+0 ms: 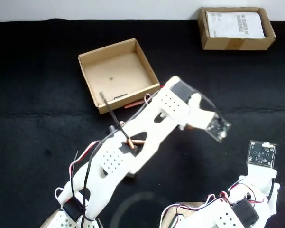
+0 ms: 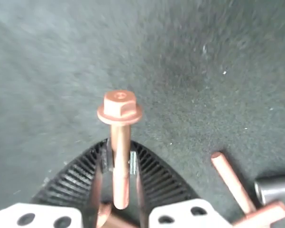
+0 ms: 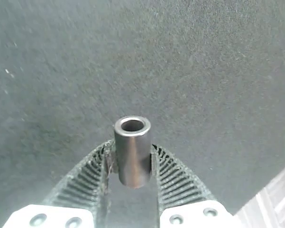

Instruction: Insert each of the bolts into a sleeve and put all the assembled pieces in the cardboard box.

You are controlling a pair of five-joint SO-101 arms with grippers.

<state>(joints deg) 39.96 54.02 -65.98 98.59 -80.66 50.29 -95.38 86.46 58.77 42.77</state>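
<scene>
While your left pincer is clamping its two ribbed black fingers on the shank of a copper-coloured bolt with a flanged hexagonal head, the bolt is pointing straight out past the fingertips, head farthest from the wrist, with the black felt tabletop behind it. Near that pincer, loose copper-coloured rods are lying on the felt, one of them touching or just beside a loose grey metal sleeve.

Your right pincer is squeezing a short grey steel cylinder sleeve by its sides. The sleeve's open bore is facing away from the wrist, and its far end is sticking out beyond the fingers.

From the high view, you are seeing a long white arm lying stretched across the middle of the tabletop, with a few copper pieces resting on the felt underneath it. Just beyond that arm, the open square cardboard box is sitting towards the far side, one corner close to the arm's wrist. Well apart from it, at the far right edge, a smaller brown cardboard carton is holding a white printed sheet.
</scene>
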